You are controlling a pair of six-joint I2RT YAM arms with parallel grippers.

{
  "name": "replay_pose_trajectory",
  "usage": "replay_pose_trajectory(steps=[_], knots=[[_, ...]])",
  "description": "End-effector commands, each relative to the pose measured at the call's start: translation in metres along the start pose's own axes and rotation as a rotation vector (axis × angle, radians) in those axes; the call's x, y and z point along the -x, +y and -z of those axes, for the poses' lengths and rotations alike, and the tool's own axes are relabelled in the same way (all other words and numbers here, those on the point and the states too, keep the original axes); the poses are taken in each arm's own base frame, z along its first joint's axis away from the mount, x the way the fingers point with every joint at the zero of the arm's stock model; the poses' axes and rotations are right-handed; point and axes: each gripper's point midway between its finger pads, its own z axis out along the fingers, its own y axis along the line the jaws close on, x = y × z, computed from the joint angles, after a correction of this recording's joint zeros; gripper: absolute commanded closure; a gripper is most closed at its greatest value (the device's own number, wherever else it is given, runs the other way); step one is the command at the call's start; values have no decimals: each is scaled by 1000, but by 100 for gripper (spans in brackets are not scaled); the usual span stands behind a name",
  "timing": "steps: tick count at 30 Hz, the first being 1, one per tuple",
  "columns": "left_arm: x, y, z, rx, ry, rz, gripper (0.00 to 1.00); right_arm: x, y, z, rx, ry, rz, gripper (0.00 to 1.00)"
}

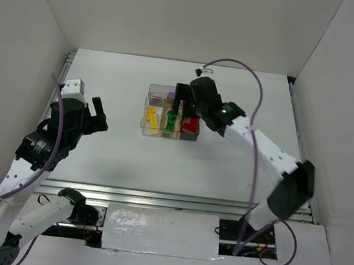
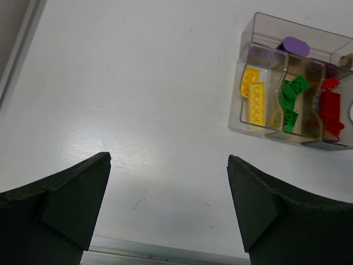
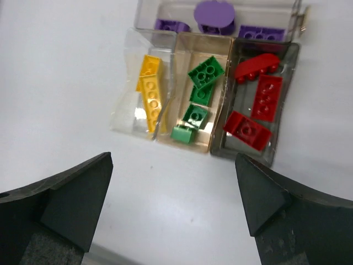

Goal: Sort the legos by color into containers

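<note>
The containers point(image 1: 150, 92) stand mid-table as one cluster. In the right wrist view a clear bin point(image 3: 124, 117) holds yellow legos point(image 3: 150, 91). A tan bin point(image 3: 185, 44) holds green legos point(image 3: 204, 74). A dark bin point(image 3: 280, 138) holds red legos point(image 3: 265, 96). A wider clear compartment point(image 3: 165, 8) behind them holds purple legos point(image 3: 214, 12). My right gripper point(image 3: 174, 159) is open and empty, well above the cluster's near side point(image 1: 180, 107). My left gripper point(image 1: 101, 115) is open and empty over bare table, left of the cluster point(image 2: 169, 158). The bins point(image 2: 242, 110) show at its upper right.
White walls enclose the table on the left, back and right. A metal rail point(image 1: 174, 201) runs along the near edge, and another point(image 1: 67, 66) along the left side. No loose legos show on the white tabletop point(image 1: 224, 171).
</note>
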Motion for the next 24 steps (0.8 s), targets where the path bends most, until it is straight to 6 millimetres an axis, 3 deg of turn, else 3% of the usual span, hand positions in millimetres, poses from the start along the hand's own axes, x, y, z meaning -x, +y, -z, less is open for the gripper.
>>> replay_pose_trajectory(steps=[1, 2, 4, 5, 9, 13, 19, 24], knots=[[23, 19, 13, 97, -69, -8, 0, 55, -16, 120, -80, -281, 22, 0], [30, 21, 19, 96, -91, -2, 0, 54, -23, 157, -66, -328, 12, 0], [39, 26, 27, 109, -123, -4, 1, 48, -38, 185, -59, -358, 3, 0], [47, 28, 34, 116, -147, 7, 1, 51, -44, 218, -24, -409, -16, 0], [59, 52, 57, 200, -215, 26, 1, 43, -73, 279, -16, -471, -49, 0], [59, 59, 69, 187, -251, 57, 0, 26, -118, 331, -89, -510, -77, 0], [53, 69, 95, 137, -294, 86, 1, -4, -153, 368, -87, -543, -130, 0], [38, 77, 98, 144, -283, 90, 1, -14, -163, 368, -99, -557, -166, 0]])
